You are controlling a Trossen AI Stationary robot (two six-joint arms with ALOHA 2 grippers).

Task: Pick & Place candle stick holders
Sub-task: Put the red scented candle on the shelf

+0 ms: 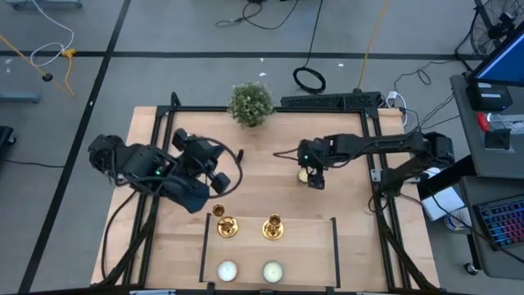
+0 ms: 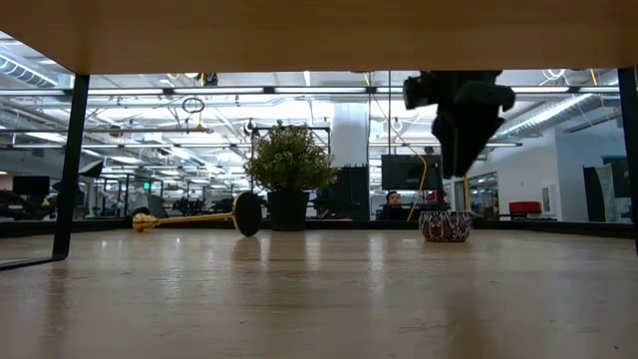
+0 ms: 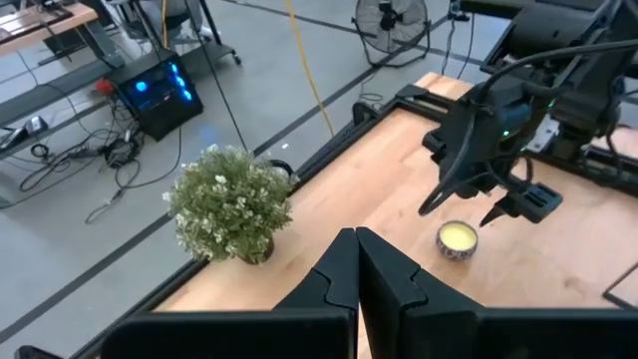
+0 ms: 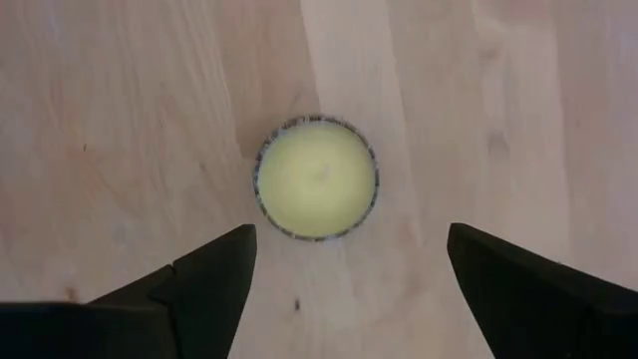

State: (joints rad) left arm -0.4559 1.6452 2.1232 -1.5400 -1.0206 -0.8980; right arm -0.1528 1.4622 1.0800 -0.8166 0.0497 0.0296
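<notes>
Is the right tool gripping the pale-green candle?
No: in the right wrist view the right tool is open, its fingers spread clear of the candle, which sits on the table.

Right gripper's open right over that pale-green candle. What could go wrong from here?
1. The right gripper, open above the pale-green candle, may pick that instead of a candle stick holder.
2. One candle stick holder lies on its side by the potted plant; it may roll when grasped.
3. The left gripper is shut and still moving high above the table, so an arm crossing its path could clip it.
</notes>
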